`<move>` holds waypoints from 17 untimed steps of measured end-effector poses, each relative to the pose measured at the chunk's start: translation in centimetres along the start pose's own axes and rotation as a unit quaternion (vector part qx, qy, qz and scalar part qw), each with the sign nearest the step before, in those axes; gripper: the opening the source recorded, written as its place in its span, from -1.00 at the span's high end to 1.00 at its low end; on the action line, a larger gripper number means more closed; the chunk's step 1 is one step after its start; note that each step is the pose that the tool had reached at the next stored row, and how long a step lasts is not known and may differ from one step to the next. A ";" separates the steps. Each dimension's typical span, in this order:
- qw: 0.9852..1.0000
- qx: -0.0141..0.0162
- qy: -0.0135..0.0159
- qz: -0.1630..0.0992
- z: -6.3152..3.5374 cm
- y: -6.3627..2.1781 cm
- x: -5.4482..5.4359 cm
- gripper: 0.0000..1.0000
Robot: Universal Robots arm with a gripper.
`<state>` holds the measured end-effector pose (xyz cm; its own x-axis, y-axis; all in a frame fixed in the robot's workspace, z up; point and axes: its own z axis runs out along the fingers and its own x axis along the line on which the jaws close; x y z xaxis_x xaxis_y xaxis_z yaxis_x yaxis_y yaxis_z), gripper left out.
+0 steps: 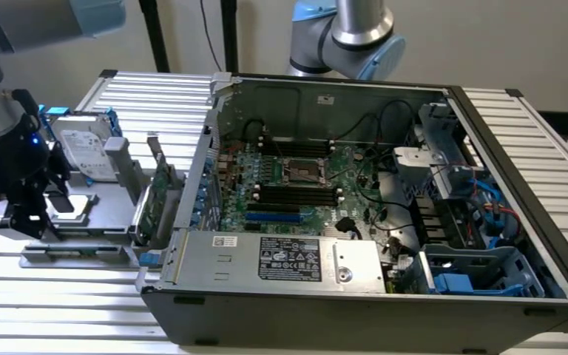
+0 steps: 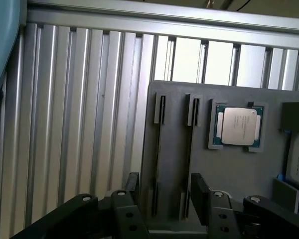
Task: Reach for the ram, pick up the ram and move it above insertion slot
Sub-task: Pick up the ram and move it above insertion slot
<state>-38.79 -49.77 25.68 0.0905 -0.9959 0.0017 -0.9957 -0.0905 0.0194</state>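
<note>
My gripper (image 1: 29, 220) hangs over the grey fixture tray (image 1: 106, 211) at the exterior view's left, outside the open computer case (image 1: 363, 296). Its two black fingers (image 2: 132, 186) stand apart with nothing between them. In the wrist view they straddle two long dark grooves (image 2: 160, 149) in the grey fixture. The ram (image 1: 77, 251) appears as a thin green strip in the long grey holder at the tray's front edge; in the wrist view I cannot make it out in the grooves. Black memory slots (image 1: 294, 196) lie on the motherboard inside the case.
A processor chip (image 2: 237, 126) sits in a recess of the fixture beside the grooves. An upright hard drive (image 1: 82, 151) and a tall green expansion card (image 1: 156, 200) stand on the tray near the case wall. A second arm's joint (image 1: 358, 37) hangs behind the case.
</note>
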 end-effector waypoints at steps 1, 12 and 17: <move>1.000 0.000 0.000 0.000 0.19 -0.04 0.0 -0.08; 1.000 0.000 0.000 0.000 2.18 -0.18 0.1 -0.08; 1.000 0.000 0.000 0.002 3.09 -0.19 0.2 -0.08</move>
<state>-38.64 -49.97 22.59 0.0859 -0.9963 0.0017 -0.9961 -0.0858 0.0194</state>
